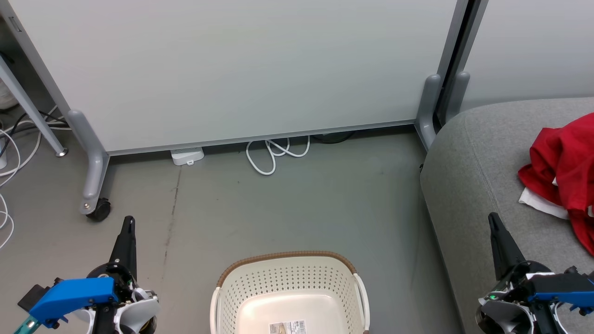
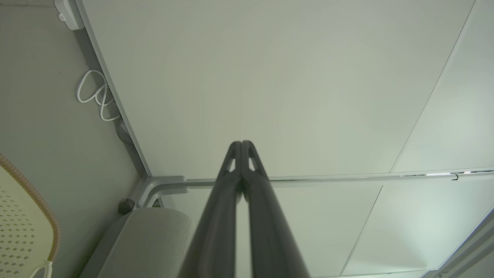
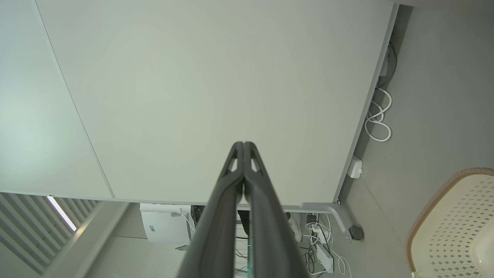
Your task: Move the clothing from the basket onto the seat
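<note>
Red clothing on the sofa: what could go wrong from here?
1. The red clothing runs past the head view's right edge, so part may overhang the sofa and slip.
2. The shut right gripper shows close to the heap; turning away might snag it.
3. The basket sits just ahead of the robot; rolling forward could hit it.

A big pale screen wall (image 1: pixel 241 69) stands on grey legs with a black wheel (image 1: pixel 99 209). The floor (image 1: pixel 301 208) is grey. A white cord (image 1: pixel 278 152) loops near a white box (image 1: pixel 187 156).

head camera looks down on the basket (image 1: pixel 287 278) and white panel (image 1: pixel 232 69); both wrist cameras face that panel.
</note>
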Motion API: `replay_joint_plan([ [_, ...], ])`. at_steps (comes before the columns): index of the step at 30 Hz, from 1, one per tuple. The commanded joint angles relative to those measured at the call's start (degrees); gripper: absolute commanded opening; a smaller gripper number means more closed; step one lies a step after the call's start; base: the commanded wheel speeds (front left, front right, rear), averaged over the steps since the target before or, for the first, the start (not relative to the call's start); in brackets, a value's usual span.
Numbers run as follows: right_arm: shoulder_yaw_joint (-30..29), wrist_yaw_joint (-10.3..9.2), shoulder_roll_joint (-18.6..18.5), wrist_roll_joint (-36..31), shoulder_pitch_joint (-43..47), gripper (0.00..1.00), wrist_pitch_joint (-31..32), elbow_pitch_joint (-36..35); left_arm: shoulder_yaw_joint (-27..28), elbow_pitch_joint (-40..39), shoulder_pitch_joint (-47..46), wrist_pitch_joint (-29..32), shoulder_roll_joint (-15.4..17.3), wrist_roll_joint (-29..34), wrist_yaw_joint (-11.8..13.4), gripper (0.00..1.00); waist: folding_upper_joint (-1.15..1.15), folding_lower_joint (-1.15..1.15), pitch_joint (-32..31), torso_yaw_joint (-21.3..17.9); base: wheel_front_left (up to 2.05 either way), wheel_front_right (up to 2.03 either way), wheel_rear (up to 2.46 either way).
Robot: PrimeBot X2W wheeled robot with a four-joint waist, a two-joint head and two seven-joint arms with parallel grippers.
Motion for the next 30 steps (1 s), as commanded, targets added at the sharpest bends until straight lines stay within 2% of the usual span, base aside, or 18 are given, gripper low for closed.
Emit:
replay_joint_plan([
  [1, 0.0, 0.02, -0.3, 0.2, -0.6, 0.00, 0.2, 0.0, 0.2, -0.2, -0.5, 0.3, 0.0, -0.1, -0.2, 0.00, 0.00, 0.00, 0.0, 0.0, 0.00, 0.00, 0.00],
  [30, 0.0, 0.02, -0.3, 0.2, -0.6, 0.00, 0.2, 0.0, 0.2, -0.2, -0.5, 0.3, -0.1, -0.1, -0.2, 0.00, 0.00, 0.00, 0.0, 0.0, 0.00, 0.00, 0.00],
])
